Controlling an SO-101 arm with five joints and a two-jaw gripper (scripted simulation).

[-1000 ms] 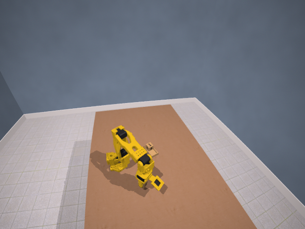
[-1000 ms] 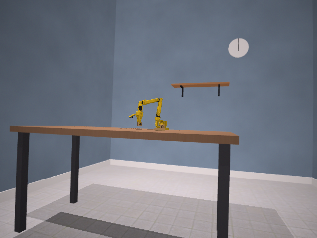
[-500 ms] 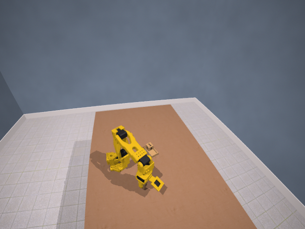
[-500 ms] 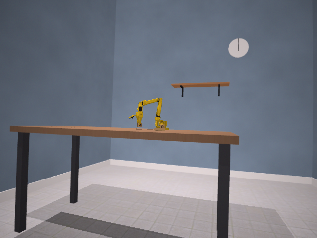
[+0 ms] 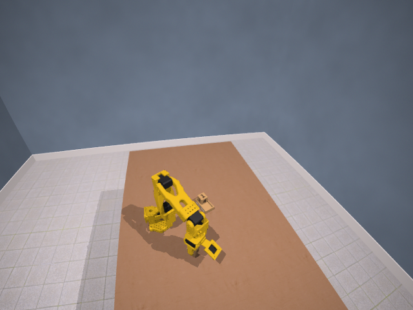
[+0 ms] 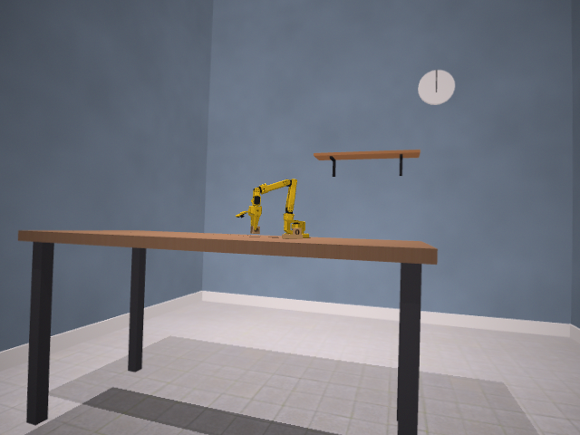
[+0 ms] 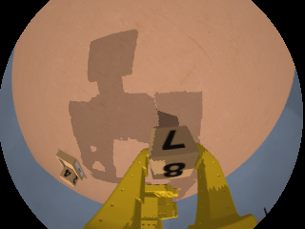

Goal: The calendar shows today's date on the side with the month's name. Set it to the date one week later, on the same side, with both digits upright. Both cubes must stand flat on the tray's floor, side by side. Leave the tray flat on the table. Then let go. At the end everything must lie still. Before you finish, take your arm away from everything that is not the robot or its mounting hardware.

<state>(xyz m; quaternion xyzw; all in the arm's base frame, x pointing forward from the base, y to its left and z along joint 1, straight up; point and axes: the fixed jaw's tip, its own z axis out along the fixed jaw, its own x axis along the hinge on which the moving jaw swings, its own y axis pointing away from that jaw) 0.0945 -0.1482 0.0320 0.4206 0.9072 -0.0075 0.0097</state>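
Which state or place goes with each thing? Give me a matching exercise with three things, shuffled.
1. Cube marked 7 and 8
2. Tray
3. Wall clock

A. On the table, carrying a cube
B. Above and to the right of the shelf, in the exterior view
C. Gripped between the jaws

Pairs: 1-C; 2-A; 3-B

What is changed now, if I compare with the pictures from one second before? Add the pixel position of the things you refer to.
The gripper (image 5: 195, 253) (image 6: 255, 228) (image 7: 173, 152) has come down slightly toward the table, bringing the held cube (image 5: 195, 254) (image 6: 255, 230) (image 7: 172, 143) with it. Nothing was newly grasped or released. The tray (image 5: 208, 208) (image 6: 291, 236) (image 7: 68, 158) and the cube on it (image 5: 202, 197) (image 6: 297, 231) (image 7: 70, 175) stayed in place.
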